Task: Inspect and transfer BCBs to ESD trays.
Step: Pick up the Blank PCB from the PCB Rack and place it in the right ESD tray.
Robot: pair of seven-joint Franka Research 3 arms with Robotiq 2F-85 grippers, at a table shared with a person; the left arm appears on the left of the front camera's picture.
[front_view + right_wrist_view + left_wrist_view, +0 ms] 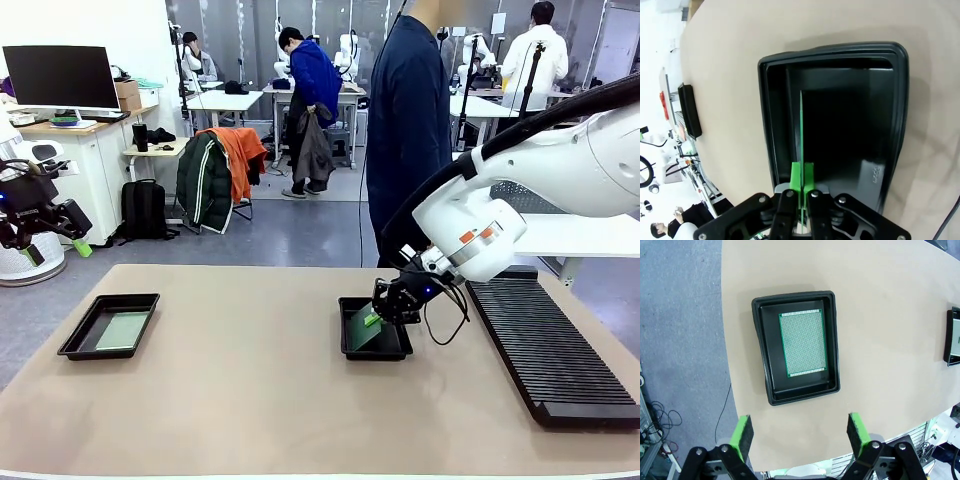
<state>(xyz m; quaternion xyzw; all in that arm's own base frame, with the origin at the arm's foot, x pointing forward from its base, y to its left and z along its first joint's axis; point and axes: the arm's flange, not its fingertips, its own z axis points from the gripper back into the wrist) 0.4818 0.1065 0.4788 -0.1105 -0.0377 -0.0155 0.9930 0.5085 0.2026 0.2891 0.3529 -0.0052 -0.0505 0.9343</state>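
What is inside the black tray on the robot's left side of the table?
One pale-green board lies flat on the floor of the left tray, nearer one long wall, with bare black floor on its other side. The floor directly under the board is covered, so it cannot be seen.

Ahead of the left gripper's (799,435) bright-green pads (743,434) lies a black ESD tray (796,347) holding a pale-green BCB (803,343) with a fine dot grid. Between the right gripper's (802,182) green pads, a green BCB (801,130) over a glossy black ESD tray (840,125). Tan tabletop (250,390).
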